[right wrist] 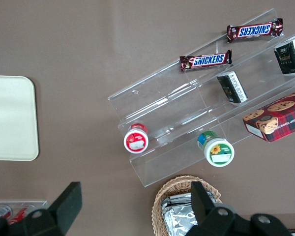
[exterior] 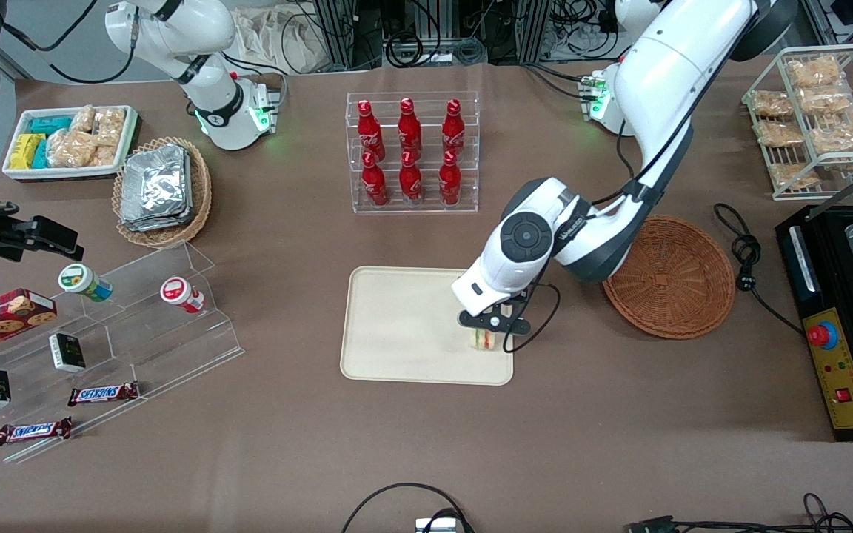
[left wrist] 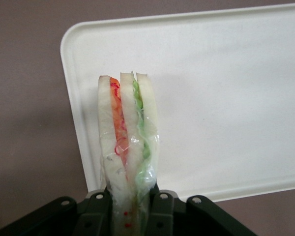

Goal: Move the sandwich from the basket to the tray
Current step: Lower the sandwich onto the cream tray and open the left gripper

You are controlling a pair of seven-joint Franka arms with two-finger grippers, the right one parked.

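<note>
- Gripper [exterior: 491,331] is seen low over the tray's corner nearest the basket and the front camera, fingers [left wrist: 160,209] closed on the sandwich [left wrist: 128,147], one against each outer bread face.
- Sandwich is held by one end, its long axis running straight out from the fingers, the orange and green layers seen edge-on between the three slices.
- From the front, the sandwich [exterior: 483,339] is glimpsed just under the gripper, right at the tray surface; whether it is touching cannot be told.
- Tray [exterior: 397,326] is spread directly beneath the wedge, close to the rim at that corner, so the release is judged to need only a short descent and an opening.
- Basket [exterior: 674,277] is seen empty, just beside the tray toward the working arm's end.
</note>
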